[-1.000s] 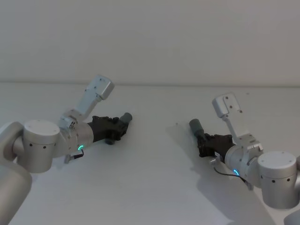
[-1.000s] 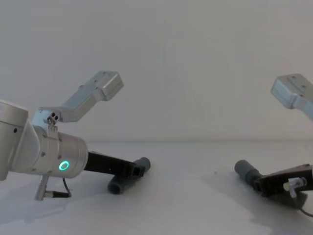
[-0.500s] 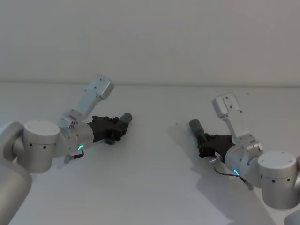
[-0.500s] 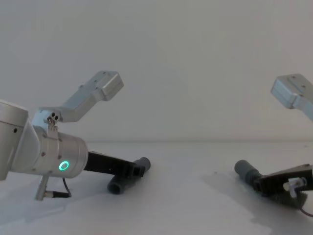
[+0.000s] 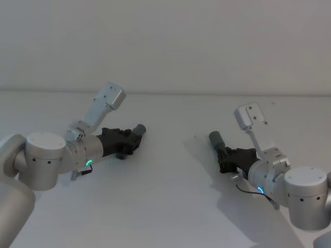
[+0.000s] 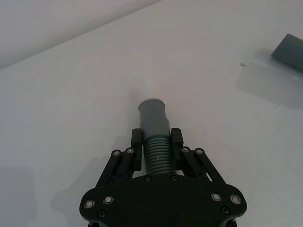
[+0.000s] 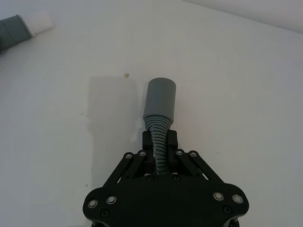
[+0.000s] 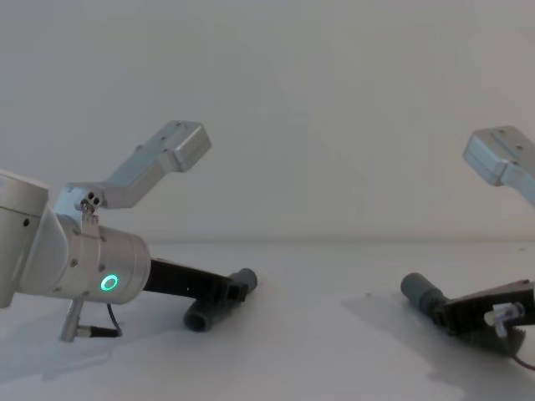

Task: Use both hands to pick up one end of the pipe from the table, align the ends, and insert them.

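Head view: left hand (image 5: 128, 139) hides pipe (image 5: 139, 129) middle.

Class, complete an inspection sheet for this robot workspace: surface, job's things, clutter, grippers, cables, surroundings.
Surface: white table, flat and matte.
Job's things: left pipe piece and right pipe piece, both ribbed with smooth ends, apart, not joined.
Clutter: one small speck on the table.
Grippers: left gripper shut on left pipe piece; right gripper shut on right pipe piece.
Cables: thin dark left wrist cable; right wrist cable.
Surroundings: plain pale wall.
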You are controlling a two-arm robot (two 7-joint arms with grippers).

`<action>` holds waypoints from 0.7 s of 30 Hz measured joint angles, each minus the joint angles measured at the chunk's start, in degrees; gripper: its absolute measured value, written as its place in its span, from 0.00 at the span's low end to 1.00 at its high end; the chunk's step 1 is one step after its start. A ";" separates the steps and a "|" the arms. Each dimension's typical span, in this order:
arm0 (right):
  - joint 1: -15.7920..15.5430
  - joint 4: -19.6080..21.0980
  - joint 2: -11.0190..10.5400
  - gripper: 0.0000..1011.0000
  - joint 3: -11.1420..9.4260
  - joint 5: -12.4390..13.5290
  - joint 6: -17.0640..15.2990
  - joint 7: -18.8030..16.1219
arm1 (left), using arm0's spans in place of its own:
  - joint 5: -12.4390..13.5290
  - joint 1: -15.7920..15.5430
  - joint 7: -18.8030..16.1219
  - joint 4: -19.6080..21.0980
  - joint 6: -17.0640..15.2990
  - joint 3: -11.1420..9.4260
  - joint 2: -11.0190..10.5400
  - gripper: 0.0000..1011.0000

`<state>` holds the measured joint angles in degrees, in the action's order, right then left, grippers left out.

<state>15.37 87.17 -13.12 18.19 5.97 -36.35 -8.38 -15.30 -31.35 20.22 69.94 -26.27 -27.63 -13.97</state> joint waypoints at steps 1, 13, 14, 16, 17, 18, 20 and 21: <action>0.00 0.00 0.00 0.14 0.00 0.00 0.00 0.00 | 0.00 0.00 0.00 -0.01 0.00 0.00 0.00 0.34; 0.00 0.00 0.00 0.14 0.00 0.00 0.00 0.00 | 0.00 0.00 0.00 0.00 0.00 0.00 0.00 0.34; 0.00 0.00 0.00 0.14 0.00 0.00 0.00 0.00 | 0.00 0.00 0.00 0.00 0.00 0.00 0.00 0.34; 0.00 0.00 0.00 0.14 0.00 0.00 0.00 0.00 | 0.00 0.00 0.00 0.00 0.00 0.00 0.00 0.34; 0.00 0.00 0.00 0.14 0.00 0.00 0.00 0.00 | 0.00 0.00 0.00 0.00 0.00 0.00 0.00 0.34; 0.00 0.00 0.00 0.14 0.00 0.00 0.00 0.00 | 0.00 0.00 0.00 0.00 0.00 0.00 0.00 0.34; 0.00 0.00 0.00 0.14 0.00 0.00 0.00 0.00 | 0.00 0.00 0.00 0.00 0.00 0.00 0.00 0.34; 0.00 0.00 0.00 0.14 0.00 0.00 0.00 0.00 | 0.00 0.00 0.00 0.00 0.00 0.00 0.00 0.34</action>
<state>15.37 87.17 -13.12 18.19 5.97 -36.35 -8.38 -15.30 -31.35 20.22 69.94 -26.27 -27.62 -13.98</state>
